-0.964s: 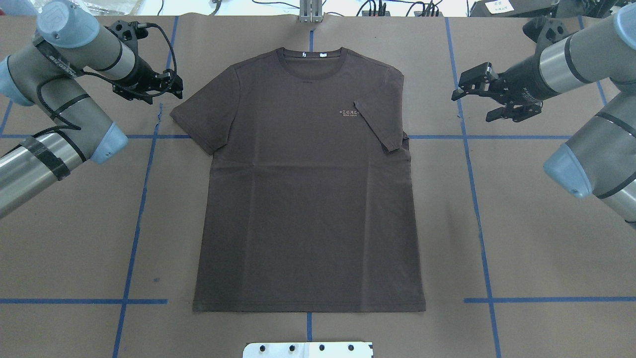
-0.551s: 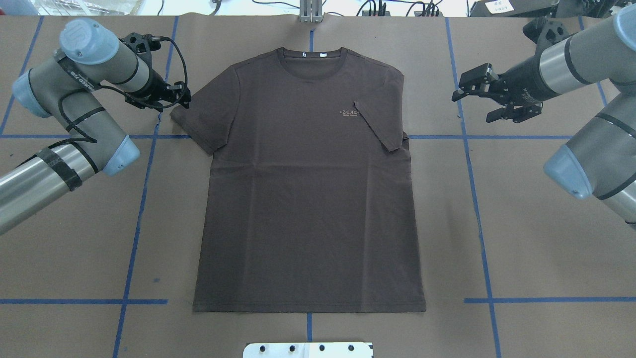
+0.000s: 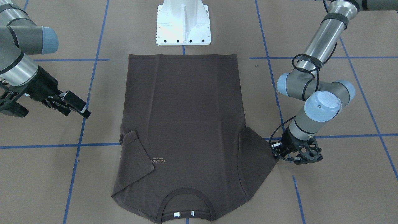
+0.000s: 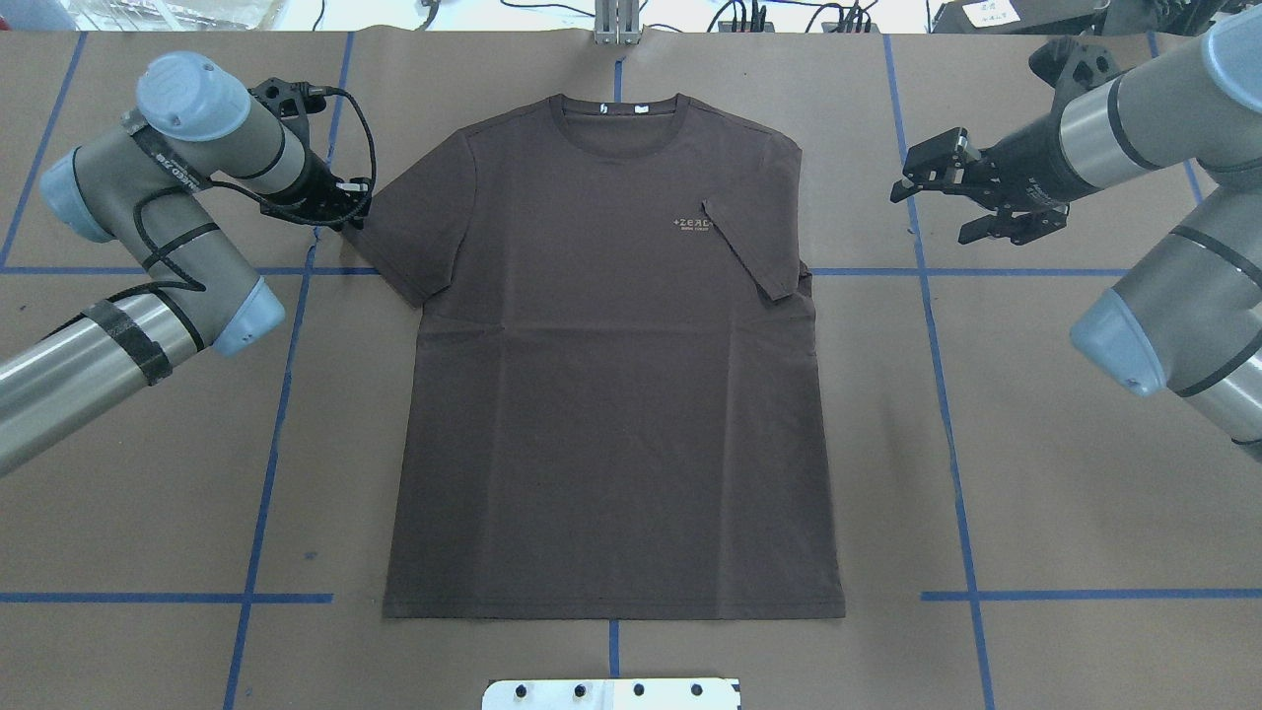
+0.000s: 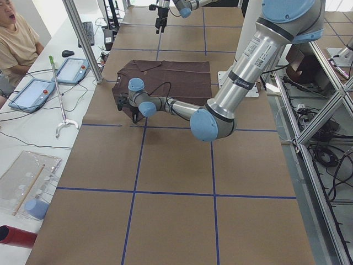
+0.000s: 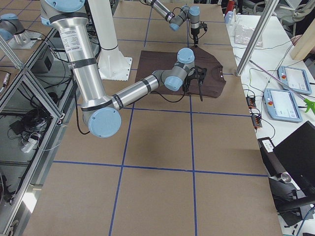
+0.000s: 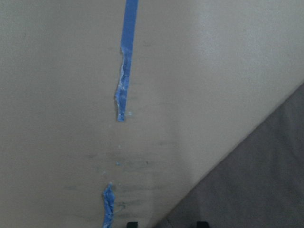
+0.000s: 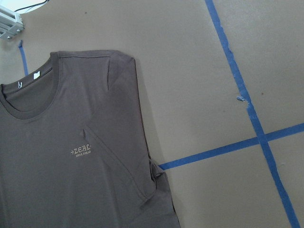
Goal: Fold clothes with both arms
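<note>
T-shirt (image 4: pixel 611 394) lies flat and face up, mid-frame on the bench (image 4: pixel 1035 444) in the overhead view. Collar (image 4: pixel 616 106) points to the top edge, hem to the bottom. The folded sleeve (image 4: pixel 754 247), right of centre, is already turned in over the chest, its corner just beside the lettering (image 4: pixel 692 226). The spread sleeve (image 4: pixel 394 237), left of centre, lies open on the bench.

Left claw (image 4: pixel 347 209) sits low at the outer tip of the spread sleeve. Judged reason: to take the sleeve edge and turn it in to match the other. The left wrist view shows two dark fingertips (image 7: pixel 133 223) apart at the bottom edge, with the sleeve's edge running between them. Claw is half closed and still closing, nothing pinched yet.

Right claw (image 4: pixel 932 202) hangs over bare bench at upper right, well apart from the T-shirt, fingers spread and empty. Probably parked clear of the cloth, since the sleeve on that side is done.

Not resolved:
- Left fingertips are cut off by the frame, so contact with the cloth cannot be confirmed.
- The right wrist view shows no fingers.
- Neck labels are too small to read.
- Both side views show the claws too small to judge.
- The tape line (image 7: pixel 122 90) by the left claw is torn.
</note>
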Robot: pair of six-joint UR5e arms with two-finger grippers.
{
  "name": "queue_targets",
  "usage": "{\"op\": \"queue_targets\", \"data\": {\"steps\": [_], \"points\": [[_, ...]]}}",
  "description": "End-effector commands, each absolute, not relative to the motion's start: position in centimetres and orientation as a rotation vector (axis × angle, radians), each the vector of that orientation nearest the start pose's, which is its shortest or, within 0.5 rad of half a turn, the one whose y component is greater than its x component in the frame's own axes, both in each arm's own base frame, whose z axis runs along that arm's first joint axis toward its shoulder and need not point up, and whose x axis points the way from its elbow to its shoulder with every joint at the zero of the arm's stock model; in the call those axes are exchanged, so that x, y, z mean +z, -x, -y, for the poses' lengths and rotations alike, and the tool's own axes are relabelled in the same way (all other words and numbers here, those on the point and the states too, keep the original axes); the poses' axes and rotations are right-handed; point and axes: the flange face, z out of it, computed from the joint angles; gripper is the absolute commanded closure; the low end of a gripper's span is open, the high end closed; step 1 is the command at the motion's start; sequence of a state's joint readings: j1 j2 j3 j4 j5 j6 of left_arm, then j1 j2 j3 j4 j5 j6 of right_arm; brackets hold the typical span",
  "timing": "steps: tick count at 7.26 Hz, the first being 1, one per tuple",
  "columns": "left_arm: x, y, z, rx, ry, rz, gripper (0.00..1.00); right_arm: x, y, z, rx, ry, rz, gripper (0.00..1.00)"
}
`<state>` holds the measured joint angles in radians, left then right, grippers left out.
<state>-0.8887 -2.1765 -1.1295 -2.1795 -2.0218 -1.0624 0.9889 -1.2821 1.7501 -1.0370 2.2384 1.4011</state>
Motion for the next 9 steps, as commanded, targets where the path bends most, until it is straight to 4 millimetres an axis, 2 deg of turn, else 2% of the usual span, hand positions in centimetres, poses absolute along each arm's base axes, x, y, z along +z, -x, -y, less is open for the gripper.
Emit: {"op": "queue_targets", "data": {"steps": [1, 2, 3, 5, 6, 7, 8, 9], "points": [[43.0, -41.5, 65.4, -0.185, -0.16, -0.862, 1.0, 35.1, 26.6, 53.3, 0.394, -0.014, 1.14, 0.0], [41.1, -42.0, 65.9, -0.18, -0.149, -0.865, 1.0, 35.0, 26.7, 53.3, 0.392, -0.014, 1.141, 0.0], [37.8, -42.7, 66.7, -0.187, -0.153, -0.875, 1.0, 34.8, 26.8, 53.3, 0.389, -0.012, 1.143, 0.0], [29.8, -44.0, 68.1, -0.299, -0.126, -0.931, 1.0, 34.3, 27.6, 53.1, 0.378, -0.01, 1.147, 0.0], [27.8, -47.7, 65.9, -0.303, -0.089, -0.958, 1.0, 34.2, 27.9, 53.0, 0.378, -0.015, 1.146, 0.0], [26.5, -49.3, 65.1, -0.332, -0.068, -0.975, 1.0, 34.4, 28.4, 53.0, 0.382, -0.029, 1.137, 0.0], [26.7, -50.9, 64.0, -0.325, -0.051, -0.972, 1.0, 34.6, 29.2, 52.9, 0.385, -0.043, 1.123, 0.0], [26.8, -50.9, 64.2, -0.337, -0.068, -0.968, 1.0, 34.4, 29.7, 52.9, 0.385, -0.054, 1.12, 0.0]]}}
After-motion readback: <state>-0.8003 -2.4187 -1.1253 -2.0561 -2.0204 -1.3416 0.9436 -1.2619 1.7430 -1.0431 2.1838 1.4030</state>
